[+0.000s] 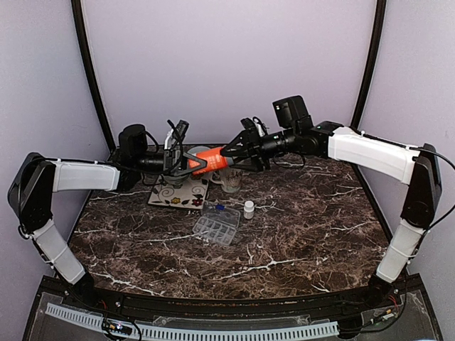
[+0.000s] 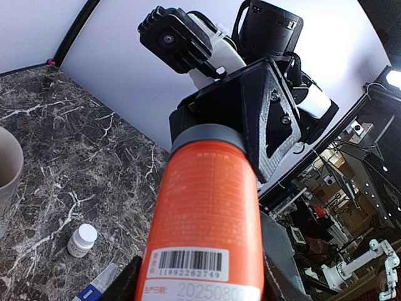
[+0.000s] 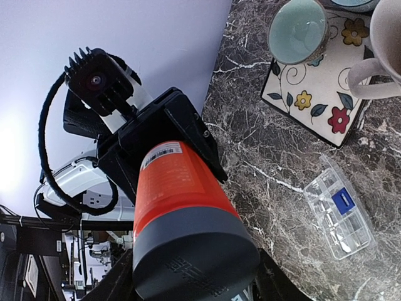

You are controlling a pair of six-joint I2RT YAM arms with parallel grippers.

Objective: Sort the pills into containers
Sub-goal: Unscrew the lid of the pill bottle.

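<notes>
An orange pill bottle (image 1: pixel 210 159) with a grey cap hangs level above the back of the table, between both grippers. My left gripper (image 1: pixel 186 163) is shut on its body near the base, as the left wrist view shows (image 2: pixel 200 282), with the bottle (image 2: pixel 210 207) filling the frame. My right gripper (image 1: pixel 233 153) is shut on the grey cap (image 3: pixel 194 257); its fingers (image 2: pixel 272 119) flank the cap end. A clear compartment organizer (image 1: pixel 217 224) lies mid-table and also shows in the right wrist view (image 3: pixel 339 213). A small white bottle (image 1: pixel 249 209) stands beside it.
A floral mat (image 1: pixel 178 192) lies under the held bottle, with a teal-lined cup (image 3: pixel 297 28) on it. A beige mug stands just right of the mat. The marble table runs to the curved back wall.
</notes>
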